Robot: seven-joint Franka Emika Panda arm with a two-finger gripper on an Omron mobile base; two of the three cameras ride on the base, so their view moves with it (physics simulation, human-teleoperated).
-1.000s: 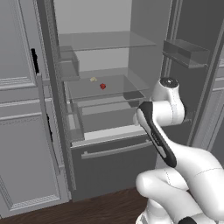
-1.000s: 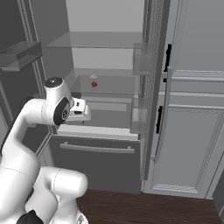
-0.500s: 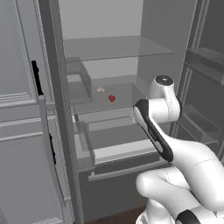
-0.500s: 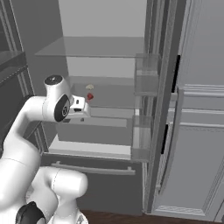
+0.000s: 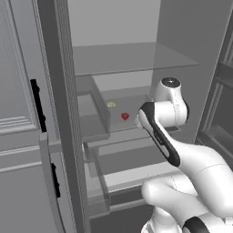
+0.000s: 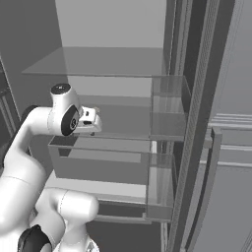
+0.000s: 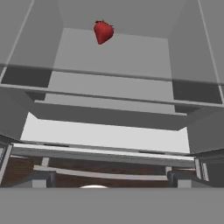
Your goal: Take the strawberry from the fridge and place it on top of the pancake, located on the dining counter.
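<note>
The tiny bright red rounded strawberry [image 5: 124,116] lies on the light grey middle shelf [image 5: 132,122] inside the tall dark grey fridge [image 5: 63,113], around the middle of that shelf. In the hand view the strawberry [image 7: 103,31] sits at about twelve o'clock, near the top edge, resting on the shelf floor with nothing touching it. At roughly ten o'clock from the berry in the left base view, near it but clearly apart, lies a small pale yellowish item [image 5: 111,104] on the same shelf.

Above both runs a clear glass shelf [image 5: 127,57], and below the berry's shelf a drawer sits pushed in, with the pale fridge floor in front of it. The open fridge door at the right carries clear door bins [image 6: 167,106], one over another.

The white robot arm [image 5: 182,154] rises at about four o'clock from the strawberry, its wrist at shelf height just in front of the fridge opening. The hand [image 6: 93,120] is empty and points into the fridge; I cannot tell how wide its fingers are spread.
</note>
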